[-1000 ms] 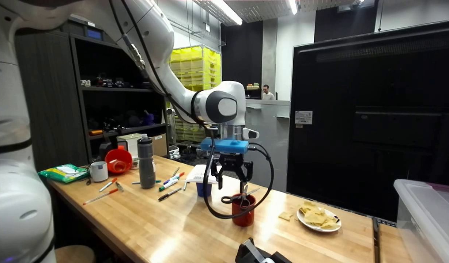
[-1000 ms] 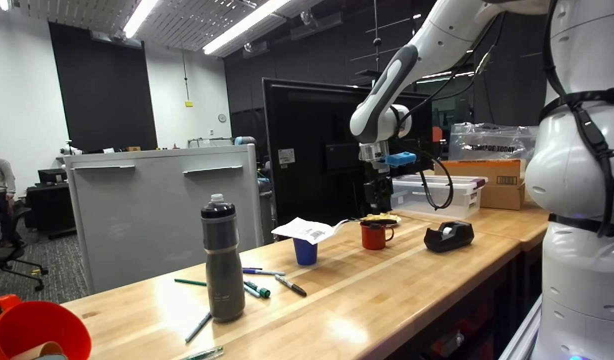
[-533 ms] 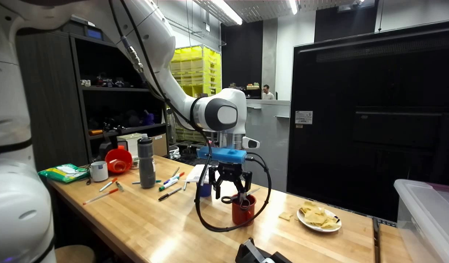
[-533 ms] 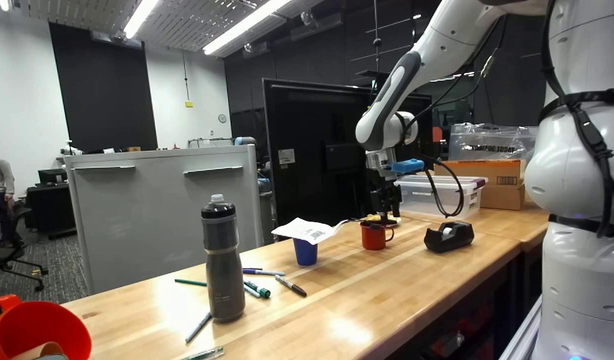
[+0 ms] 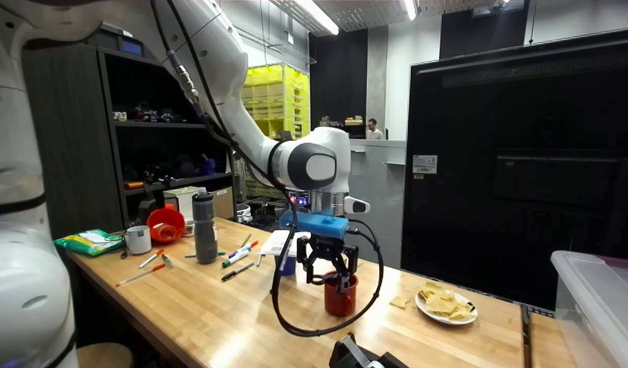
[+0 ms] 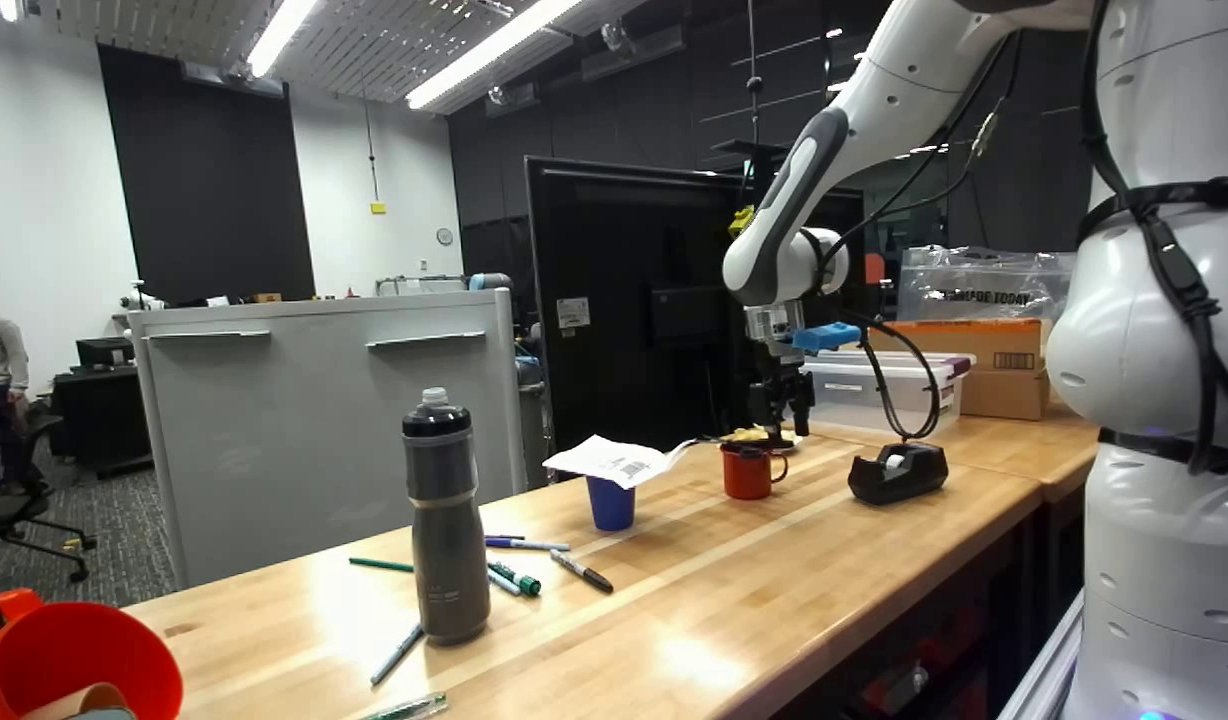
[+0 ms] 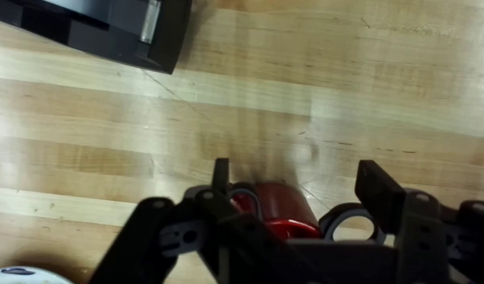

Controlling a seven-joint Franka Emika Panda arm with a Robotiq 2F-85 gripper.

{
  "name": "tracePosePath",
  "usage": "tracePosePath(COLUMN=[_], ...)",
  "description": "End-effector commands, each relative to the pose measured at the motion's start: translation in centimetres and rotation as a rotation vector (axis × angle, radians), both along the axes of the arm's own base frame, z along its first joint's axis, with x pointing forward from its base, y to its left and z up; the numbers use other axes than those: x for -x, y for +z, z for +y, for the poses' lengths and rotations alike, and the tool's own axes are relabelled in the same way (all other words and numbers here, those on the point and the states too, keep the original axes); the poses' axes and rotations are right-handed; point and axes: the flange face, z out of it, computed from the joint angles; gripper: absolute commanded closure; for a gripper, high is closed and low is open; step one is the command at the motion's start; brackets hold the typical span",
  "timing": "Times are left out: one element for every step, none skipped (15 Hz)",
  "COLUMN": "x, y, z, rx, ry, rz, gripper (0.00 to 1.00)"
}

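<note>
1. Gripper (image 5: 327, 282): black. Block (image 5: 314, 224) above: bright blue.
2. Mug (image 6: 747, 476): red.
3. Scissors (image 7: 338, 210): black handle loops, grey inner edge.
4. Cup (image 6: 611, 507): blue. Paper (image 6: 604, 459) on it: white, dark printed block.
5. Tabletop (image 7: 242, 94): tan wood, paler stripes.
6. Plate (image 5: 443, 320): white, dark mark. Chips (image 5: 441, 304): yellow.

The bent arm (image 5: 224, 71) points its spread claw (image 7: 297, 182) downward.

- we see white ceiling tubes (image 5: 318, 16) overexposed in both exterior views.
- we note glare on the desk (image 5: 229, 350) near its robot-side edge in both.
- we find the shelves (image 5: 165, 124) sunk in gloom in an exterior view.
- in the wrist view, pale reflections streak the desk and a soft shadow borders the tape dispenser (image 7: 108, 43).
- there, we get the gripper (image 7: 295, 172) near-black and blurred.
</note>
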Motion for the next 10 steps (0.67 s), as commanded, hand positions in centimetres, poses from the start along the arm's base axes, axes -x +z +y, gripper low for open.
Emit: tracePosePath(x=[0.8,0.9,0.8,0.8,0.7,0.7,0.7,0.6,0.4,0.2], y=[0.4,0.5,0.7,0.9,1.0,1.2,1.3,1.8,2.3,2.7], z=[-1.3,-1.6,-1.4,-1.4,-1.3,-1.2,-1.1,-0.6,0.0,0.5], rx=[-0.007,-0.004,-0.001,0.0,0.003,0.007,0.01,0.013,0.015,0.017], ry=[-0.031,-0.037,-0.04,-0.042,-0.04,-0.039,-0.037,-0.034,-0.033,-0.032], rz=[-0.034,-0.039,-0.042,-0.044,-0.046,-0.048,-0.051,-0.056,-0.06,-0.063], gripper=[0.19,0.21,0.2,0.21,0.19,0.2,0.18,0.19,0.18,0.19])
